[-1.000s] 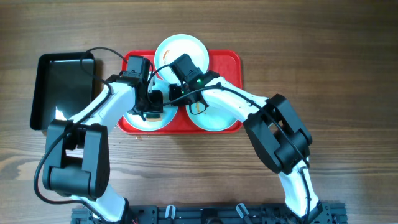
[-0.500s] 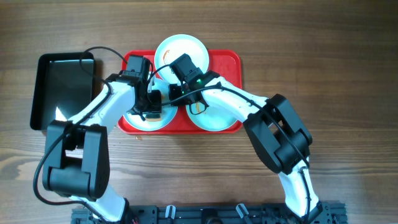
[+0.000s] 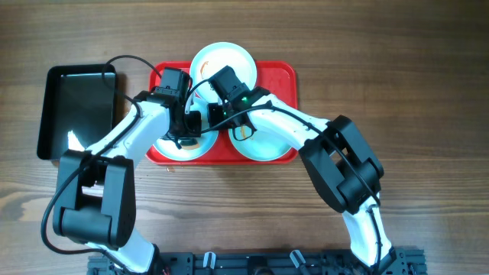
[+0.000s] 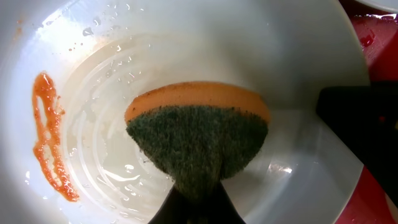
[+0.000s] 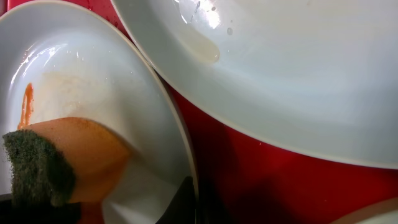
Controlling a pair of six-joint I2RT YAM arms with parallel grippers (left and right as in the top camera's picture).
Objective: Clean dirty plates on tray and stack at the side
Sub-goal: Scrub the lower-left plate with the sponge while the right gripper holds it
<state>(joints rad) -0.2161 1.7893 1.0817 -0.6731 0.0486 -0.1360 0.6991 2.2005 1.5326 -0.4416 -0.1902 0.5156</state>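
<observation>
Left wrist: left hand (image 4: 193, 200) newly clamped on sponge (image 4: 199, 134) in smeared plate (image 4: 298, 56); right hand (image 5: 182, 200) pinches its rim.

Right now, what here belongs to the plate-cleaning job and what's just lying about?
Job: red tray, smeared plate, rear plate, right plate, sponge pinched in the left hand.
Lying about: black pan, left of the tray.

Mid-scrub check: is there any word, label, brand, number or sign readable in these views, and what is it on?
None readable in any view.
Smeared plate, sponge, red tray, black pan: no print on them.
Left arm and right arm: no legible marking from overhead; the green dot is a light, not text.
</observation>
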